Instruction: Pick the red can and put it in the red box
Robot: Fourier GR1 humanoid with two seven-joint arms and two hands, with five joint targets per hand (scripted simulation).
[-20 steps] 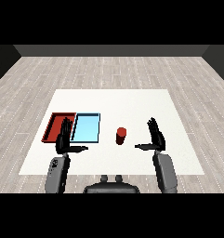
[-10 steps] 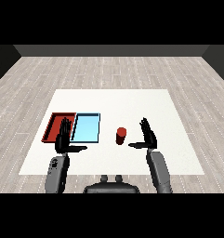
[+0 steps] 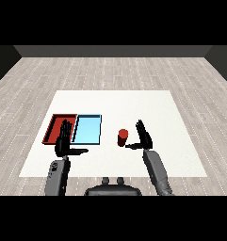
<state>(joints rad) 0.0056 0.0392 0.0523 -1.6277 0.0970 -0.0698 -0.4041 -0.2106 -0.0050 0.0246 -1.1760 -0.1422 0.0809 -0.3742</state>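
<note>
The red can (image 3: 122,137) stands upright on the white table (image 3: 148,106), just right of the light blue tray (image 3: 87,129). My right hand (image 3: 143,136) is open right beside the can, fingers straight up and thumb reaching toward the can's base; whether it touches the can I cannot tell. The red tray (image 3: 55,127) lies at the far left, next to the blue one. My left hand (image 3: 64,142) is open, fingers straight, and covers the red tray's near right corner.
The two trays sit side by side with nothing visible in them. White tabletop stretches behind and to the right of the can, with grey wood floor beyond the table edges.
My right hand has moved left, from well right of the can to right beside it. The left hand has barely moved.
</note>
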